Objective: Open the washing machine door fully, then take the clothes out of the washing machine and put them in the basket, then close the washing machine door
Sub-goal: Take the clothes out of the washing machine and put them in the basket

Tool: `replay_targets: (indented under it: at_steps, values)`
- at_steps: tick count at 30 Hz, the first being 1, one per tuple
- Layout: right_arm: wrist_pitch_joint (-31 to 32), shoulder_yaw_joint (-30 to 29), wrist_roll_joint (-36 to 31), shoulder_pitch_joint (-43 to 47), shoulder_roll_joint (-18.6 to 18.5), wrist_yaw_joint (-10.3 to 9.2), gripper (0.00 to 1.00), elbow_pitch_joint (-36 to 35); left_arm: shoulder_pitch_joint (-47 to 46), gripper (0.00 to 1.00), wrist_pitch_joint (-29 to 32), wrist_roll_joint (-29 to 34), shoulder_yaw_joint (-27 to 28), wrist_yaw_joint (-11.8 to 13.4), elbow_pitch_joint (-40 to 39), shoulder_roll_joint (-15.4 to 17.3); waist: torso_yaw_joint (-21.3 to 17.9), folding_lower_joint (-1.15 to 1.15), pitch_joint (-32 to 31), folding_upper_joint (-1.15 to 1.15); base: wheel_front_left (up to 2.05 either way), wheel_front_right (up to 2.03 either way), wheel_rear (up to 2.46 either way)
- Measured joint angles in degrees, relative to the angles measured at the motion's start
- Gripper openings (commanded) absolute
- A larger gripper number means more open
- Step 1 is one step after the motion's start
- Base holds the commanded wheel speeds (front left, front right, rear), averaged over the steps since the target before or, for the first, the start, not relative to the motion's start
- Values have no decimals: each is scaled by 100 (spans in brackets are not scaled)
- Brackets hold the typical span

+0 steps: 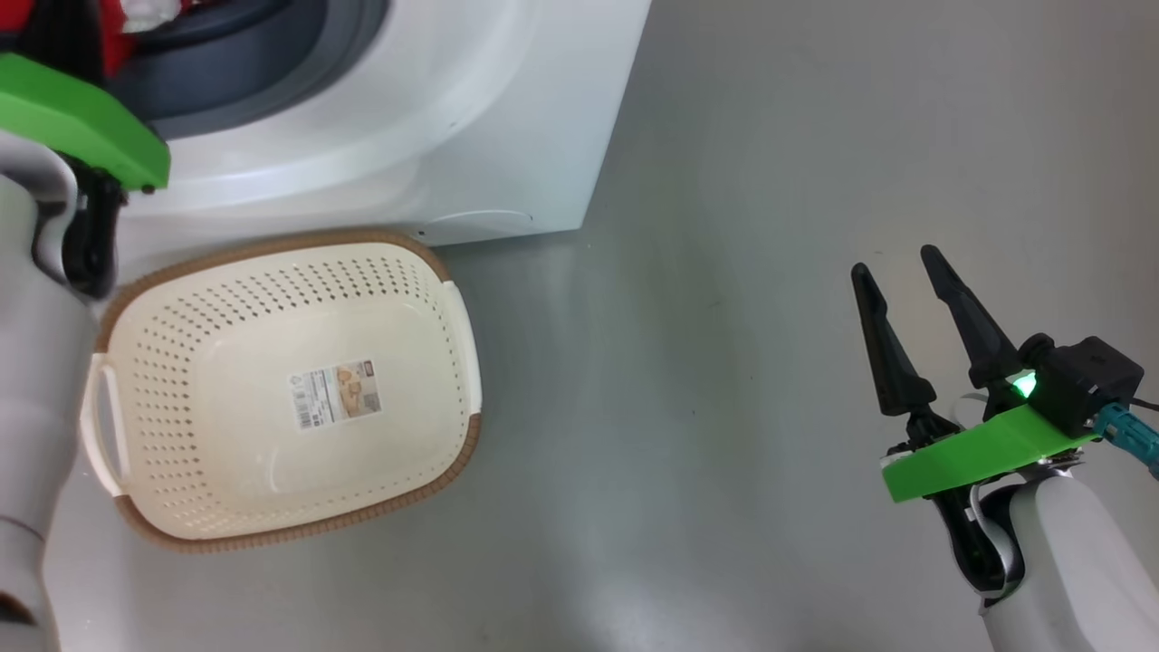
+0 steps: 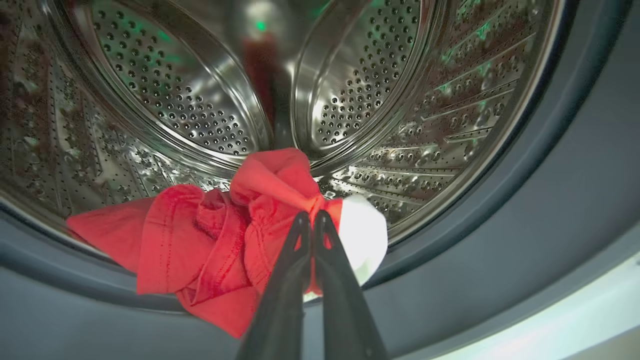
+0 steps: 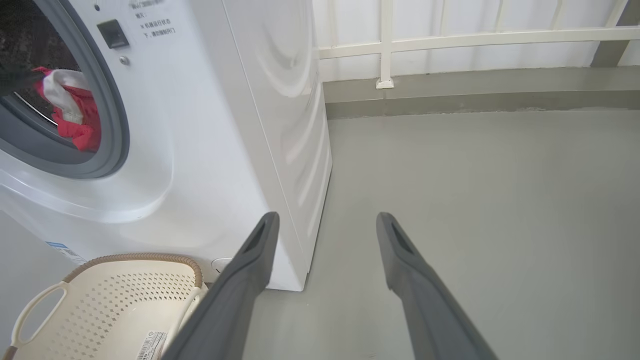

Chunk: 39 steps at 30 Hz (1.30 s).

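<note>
Inside the washing machine, at the front lip of its steel drum, the left gripper has its fingers pressed together on a bunched fold of the red and white clothes, a pinch that looks meant for drawing the bundle out over the grey seal. The cream basket sits empty on the floor just below the washing machine's opening, probably so the clothes have a short way to travel. The right gripper hangs well off to the washing machine's side, fingers spread wide and holding nothing, apparently kept out of the way.
</note>
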Motion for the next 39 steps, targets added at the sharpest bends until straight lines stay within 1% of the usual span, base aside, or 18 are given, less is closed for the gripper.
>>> replay_targets:
  at_steps: [4, 8, 15, 20, 27, 28, 30, 31, 32, 33, 39]
  values:
    - [0, -48, 1, 138, -41, 0, 100, 0, 537, 0, 0, 428, 584, 60, -609, -12, 61, 0, -149, 0, 0, 0, 0]
    - [0, -69, 1, 220, -66, 0, 100, -3, 1052, 0, 0, 915, 1134, 67, -1163, -58, 111, 0, -301, 0, 0, 0, 0]
    - [0, -121, 1, 352, -115, 0, 100, -21, 1895, 0, -1, 1580, 2083, 64, -2080, -332, 195, 0, -507, 0, 0, 0, 0]
    - [-1, -171, 1, 379, -125, 0, 100, -41, 2454, 0, -5, 1933, 2625, 48, -2705, -504, 262, 0, -607, 0, 0, 0, 0]
    - [-1, -237, 1, 469, -155, 0, 100, -62, 3273, 0, -7, 2254, 3115, 2, -3674, -768, 343, 0, -741, 0, 0, 0, 0]
    - [-1, -237, 1, 469, -155, 0, 100, -62, 3273, 0, -7, 2254, 3115, 2, -3674, -768, 343, 0, -741, 0, 0, 0, 0]
    - [-1, -252, 1, 475, -168, 0, 100, -73, 3621, 0, -7, 2297, 3216, 0, -4107, -831, 375, 0, -788, 0, 0, 0, 0]
    - [-1, -252, 1, 475, -168, 0, 100, -73, 3621, 0, -7, 2297, 3216, 0, -4107, -831, 375, 0, -788, 0, 0, 0, 0]
    - [-1, -263, 1, 511, -180, 0, 100, -81, 3858, 0, -7, 2323, 3266, 0, -4404, -881, 392, 0, -823, 0, 0, 0, 0]
    - [-1, -263, 1, 511, -180, 0, 100, -81, 3858, 0, -7, 2323, 3266, 0, -4404, -881, 392, 0, -823, 0, 0, 0, 0]
    - [0, -301, 2, 687, -209, 0, 100, -93, 4593, 0, -7, 2337, 3477, 0, -5298, -1001, 434, 0, -926, 0, 0, 0, 0]
